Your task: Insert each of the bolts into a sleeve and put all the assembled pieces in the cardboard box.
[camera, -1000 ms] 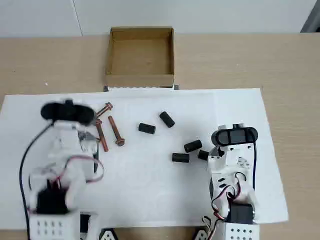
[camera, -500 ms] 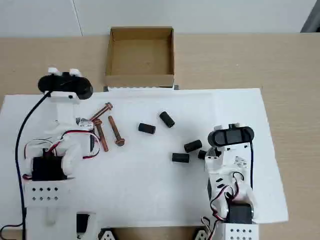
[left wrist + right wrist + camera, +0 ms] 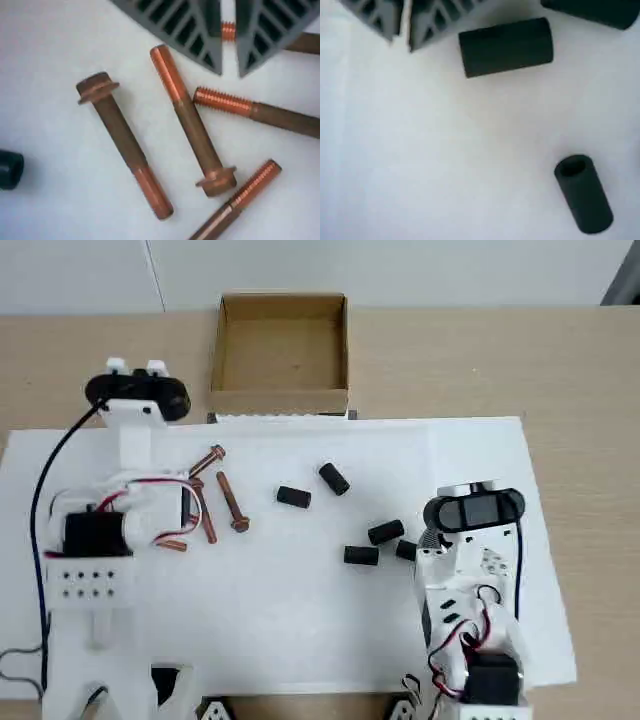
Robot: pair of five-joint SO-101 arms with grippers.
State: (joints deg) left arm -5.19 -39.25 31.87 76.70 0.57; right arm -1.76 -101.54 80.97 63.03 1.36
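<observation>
Several copper bolts (image 3: 125, 150) lie loose on the white sheet, seen in the high view as a cluster (image 3: 232, 502) beside my left arm (image 3: 130, 520). My left gripper (image 3: 229, 70) hovers over them, shut with only a slit; one bolt's thread (image 3: 228, 31) runs across beneath it, not gripped. Several black sleeves (image 3: 361, 556) lie scattered mid-sheet. My right gripper (image 3: 402, 45) is shut and empty, just beside one lying sleeve (image 3: 506, 46); another sleeve (image 3: 583, 192) lies farther off. The open cardboard box (image 3: 280, 400) stands at the back.
The white sheet (image 3: 300, 620) covers most of the wooden table. A black sleeve's end (image 3: 10, 169) lies close to the bolts. My right arm (image 3: 465, 540) stands at the sheet's right side, next to the nearest sleeve (image 3: 405, 550).
My left arm has risen and stretched toward the back over the bolts, uncovering a bolt near its base. The right arm shifted only slightly.
</observation>
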